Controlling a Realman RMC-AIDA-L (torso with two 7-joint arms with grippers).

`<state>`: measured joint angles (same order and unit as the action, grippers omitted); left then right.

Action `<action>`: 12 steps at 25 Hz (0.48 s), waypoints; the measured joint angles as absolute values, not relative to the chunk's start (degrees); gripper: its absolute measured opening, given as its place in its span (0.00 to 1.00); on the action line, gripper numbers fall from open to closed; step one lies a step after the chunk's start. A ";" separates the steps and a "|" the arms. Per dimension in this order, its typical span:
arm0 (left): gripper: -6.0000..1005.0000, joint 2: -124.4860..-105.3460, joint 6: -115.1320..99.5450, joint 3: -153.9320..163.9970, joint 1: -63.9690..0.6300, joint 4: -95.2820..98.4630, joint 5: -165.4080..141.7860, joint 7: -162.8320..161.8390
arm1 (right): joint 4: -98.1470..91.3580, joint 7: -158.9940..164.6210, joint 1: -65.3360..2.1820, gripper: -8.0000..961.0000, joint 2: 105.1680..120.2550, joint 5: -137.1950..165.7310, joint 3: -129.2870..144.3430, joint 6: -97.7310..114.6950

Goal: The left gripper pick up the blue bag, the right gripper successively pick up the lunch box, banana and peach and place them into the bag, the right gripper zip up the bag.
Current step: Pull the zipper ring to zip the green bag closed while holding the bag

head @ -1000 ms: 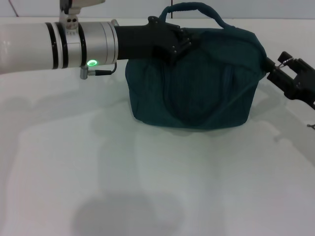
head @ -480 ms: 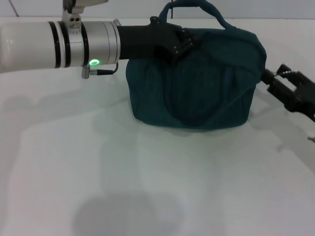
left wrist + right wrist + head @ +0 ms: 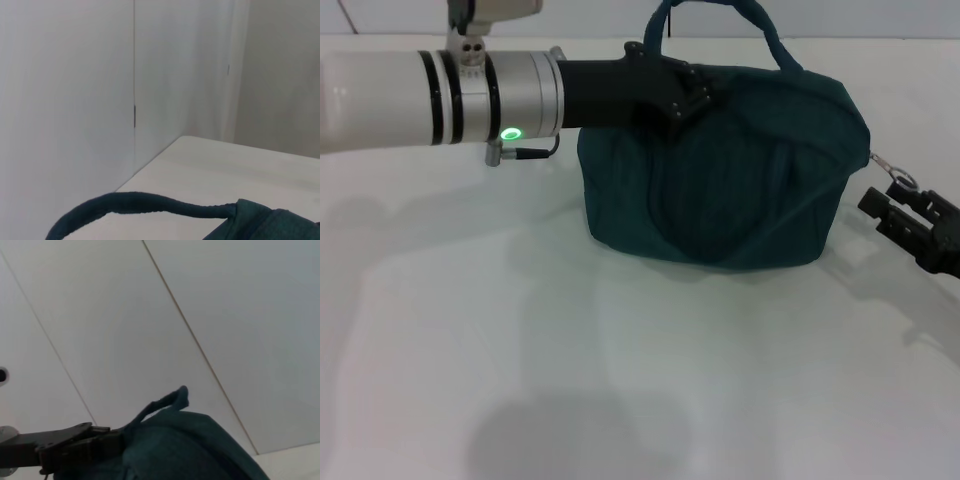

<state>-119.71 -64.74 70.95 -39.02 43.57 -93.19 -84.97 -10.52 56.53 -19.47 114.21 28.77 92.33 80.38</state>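
The blue bag sits mid-table, zipped. The left gripper clamps its top edge; the right gripper hovers beside its right end (finger state unclear).

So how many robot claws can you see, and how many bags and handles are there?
Robot claws: 2, the left gripper at the top of the blue bag, and the right gripper beside it, hooked to the bag by its zipper pull ring.
Bags: 1
Handles showing: 1, the loop handle.
Total: 4
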 joint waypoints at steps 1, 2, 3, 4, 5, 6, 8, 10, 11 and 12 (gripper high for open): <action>0.09 -119.71 -64.70 71.08 -39.02 43.58 -93.19 -84.96 | -10.51 56.53 -19.47 0.66 114.21 28.76 92.33 80.38; 0.10 -119.71 -64.69 71.15 -39.04 43.59 -93.20 -84.96 | -10.48 56.62 -19.33 0.66 114.25 28.76 92.21 80.23; 0.10 -119.71 -64.68 71.16 -39.06 43.59 -93.21 -84.95 | -10.40 57.89 -19.19 0.66 114.19 28.71 92.07 79.91; 0.10 -119.70 -64.68 71.17 -39.08 43.59 -93.21 -84.94 | -10.40 58.98 -19.25 0.66 113.95 28.72 92.09 79.85; 0.10 -119.71 -64.67 71.17 -39.08 43.59 -93.21 -84.92 | -10.41 59.78 -19.33 0.66 113.68 28.74 92.16 79.81; 0.10 -119.71 -64.66 71.18 -39.09 43.59 -93.18 -84.90 | -10.42 60.36 -19.42 0.66 113.49 28.75 92.20 79.74; 0.11 -119.71 -64.64 71.19 -39.10 43.59 -93.08 -84.89 | -10.43 61.30 -19.57 0.66 113.16 28.79 92.29 79.61; 0.11 -119.71 -64.61 71.19 -39.13 43.59 -92.97 -84.89 | -10.57 62.78 -19.86 0.66 112.55 29.50 92.36 79.65; 0.12 -119.71 -64.57 71.19 -39.14 43.59 -92.96 -84.89 | -10.77 63.70 -20.06 0.66 112.19 30.29 92.37 79.76; 0.12 -119.71 -64.54 71.19 -39.14 43.59 -92.95 -84.90 | -11.09 65.07 -20.35 0.66 111.71 31.44 92.38 79.89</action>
<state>-119.71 -64.54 71.19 -39.14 43.59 -92.95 -84.90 -11.09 65.07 -20.35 111.71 31.44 92.38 79.89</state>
